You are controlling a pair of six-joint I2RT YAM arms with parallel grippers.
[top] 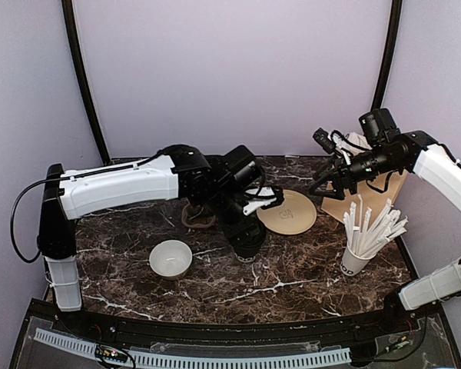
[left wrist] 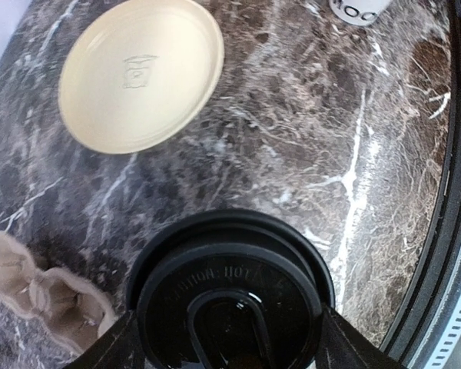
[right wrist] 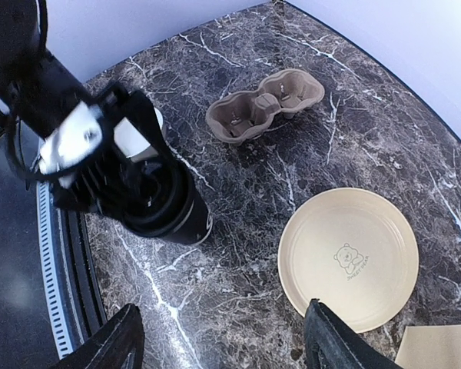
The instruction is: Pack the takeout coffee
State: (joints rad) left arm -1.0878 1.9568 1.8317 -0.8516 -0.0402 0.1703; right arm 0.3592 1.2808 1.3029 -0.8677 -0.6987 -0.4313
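Bowl [top: 170, 258], white and wide, sat left of centre on the marble table [top: 292, 269], with bare stone to its left and toward the near rail. Just beyond it and slightly right lay a brown cup carrier [right wrist: 265, 104], mostly hidden under the left arm in the top view. Above the middle of the table hung the takeout coffee [right wrist: 186, 219], tilted, with its black lid [left wrist: 230, 296] on. The left gripper [left wrist: 229, 319] was closed on it from above, a finger against each side of the lid, so little of the cup body showed from overhead. Open marble lay between the coffee and the near rail. To the right and a little farther, apart from the cup, lay a cream plate [top: 288, 211]. Right of that, a white cup of straws [top: 357, 257] stood near the right edge, with a tan paper bag [top: 369, 201] behind it, partly masked by the right arm. The right gripper [right wrist: 221, 311] hung in the air near the bag, fingers spread wide with nothing between them.
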